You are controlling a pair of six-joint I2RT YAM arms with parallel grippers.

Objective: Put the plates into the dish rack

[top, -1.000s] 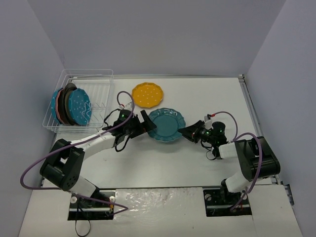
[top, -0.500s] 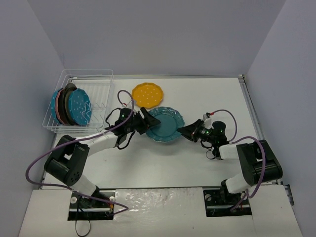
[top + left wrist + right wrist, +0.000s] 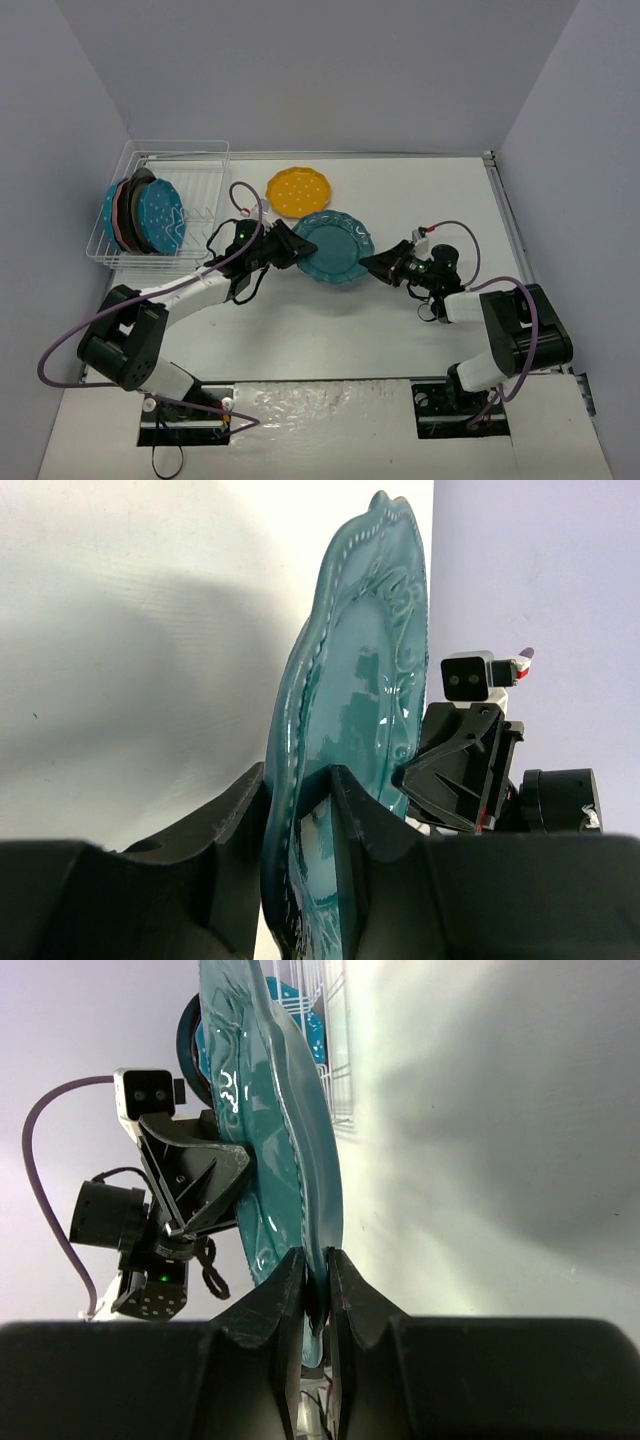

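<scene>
**Teal plate between two sets of jaws**

Teal plate [image 3: 333, 246] is held over mid-counter [image 3: 330, 330]. Left jaws are at its left rim, right jaws at its right rim. The plate is lifted. Yellow plate [image 3: 298, 191] lies flat just behind it, to the left. Rack [image 3: 182, 146] is at far left. Blue, pink and dark plates [image 3: 150, 215] stand on edge in its left part.

We've got the teal plate [image 3: 335, 249] pinched at both rims, left pincer [image 3: 292, 247] one side, right pincer [image 3: 369, 264] the other, so that middle lane is blocked. The yellow plate [image 3: 298, 191] lies just behind it. Between here and the rack [image 3: 203, 178] the surface [image 3: 330, 330] is bare. Standing plates [image 3: 150, 216] crowd the rack's near left end; its far, right-hand tines stand free.
</scene>
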